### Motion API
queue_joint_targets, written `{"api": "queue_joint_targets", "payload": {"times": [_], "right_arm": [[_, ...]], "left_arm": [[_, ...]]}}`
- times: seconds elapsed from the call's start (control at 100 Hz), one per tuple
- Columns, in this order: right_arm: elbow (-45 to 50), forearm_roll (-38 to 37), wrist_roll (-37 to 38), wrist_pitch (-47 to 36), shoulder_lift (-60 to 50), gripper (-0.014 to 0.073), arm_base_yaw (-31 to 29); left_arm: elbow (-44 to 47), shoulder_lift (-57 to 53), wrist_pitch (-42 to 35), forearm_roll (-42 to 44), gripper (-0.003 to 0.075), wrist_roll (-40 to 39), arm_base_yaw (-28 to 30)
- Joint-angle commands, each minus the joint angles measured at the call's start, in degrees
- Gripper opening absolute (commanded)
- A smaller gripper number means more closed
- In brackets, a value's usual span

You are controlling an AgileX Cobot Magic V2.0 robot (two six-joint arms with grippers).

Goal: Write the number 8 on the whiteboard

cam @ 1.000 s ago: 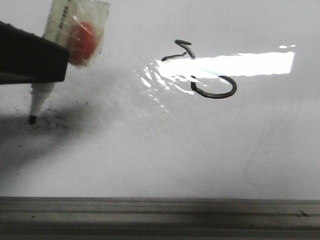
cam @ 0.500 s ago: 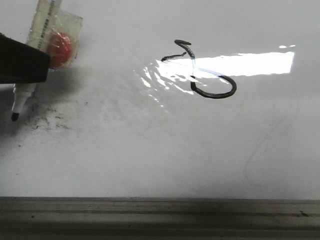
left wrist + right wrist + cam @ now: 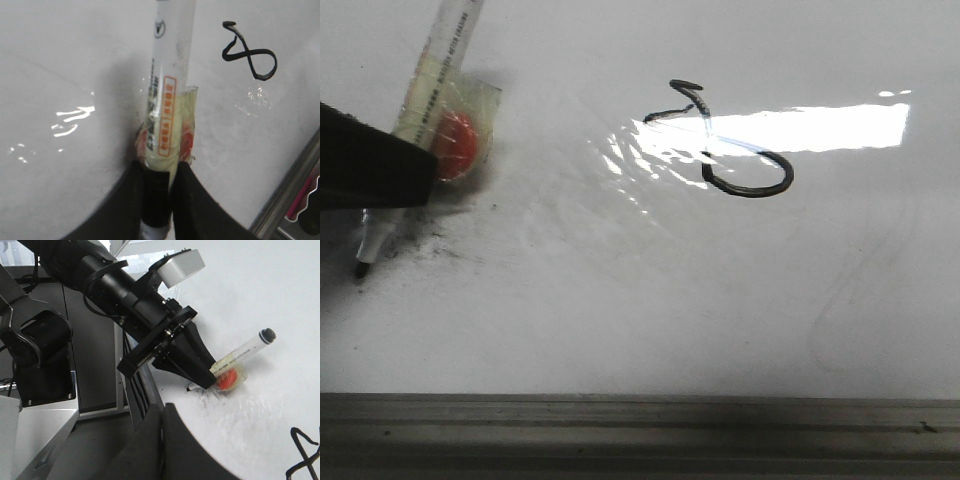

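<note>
A marker [image 3: 430,90] is gripped by the left gripper [image 3: 160,187] — tip down on the whiteboard [image 3: 620,300]. The 8 [image 3: 730,140] is drawn well apart. The right gripper [image 3: 161,412] is pressed closed — nothing held.

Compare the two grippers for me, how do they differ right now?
The left gripper is shut on the marker, while the right gripper holds nothing, its fingers pressed together. The left gripper shows at the whiteboard's left side in the front view with the marker tip near the surface; the right gripper appears only in its own wrist view. Both have black fingers.
</note>
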Motion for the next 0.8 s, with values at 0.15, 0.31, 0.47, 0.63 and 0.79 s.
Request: {"api": "queue_joint_targets", "payload": {"times": [0.15,0.31,0.47,0.63,0.79], "right_arm": [[-1.93,-0.54,-0.35,-3.54,-0.29,-0.007,0.01],[-1.93,-0.54,-0.35,-3.54,-0.29,-0.007,0.01],[-1.93,-0.54,-0.35,-2.67,-0.29,-0.007,0.01],[-1.93,-0.54,-0.35,-2.67,-0.29,-0.007,0.01],[-1.93,-0.54,-0.35,-2.28,-0.29,-0.007,0.01]], "left_arm": [[-5.92,3.67,-10.03,-3.44,-0.0021,-0.26,-6.17],[-6.47,6.33,-11.91,-3.44,-0.0021,-0.26,-6.87],[-6.47,6.63,-18.67,-3.44,-0.0021,-0.26,-6.87],[-6.47,6.63,-19.79,-3.44,-0.002,-0.26,-6.87],[-6.47,6.63,-19.79,-3.34,-0.002,-0.26,-6.87]]}}
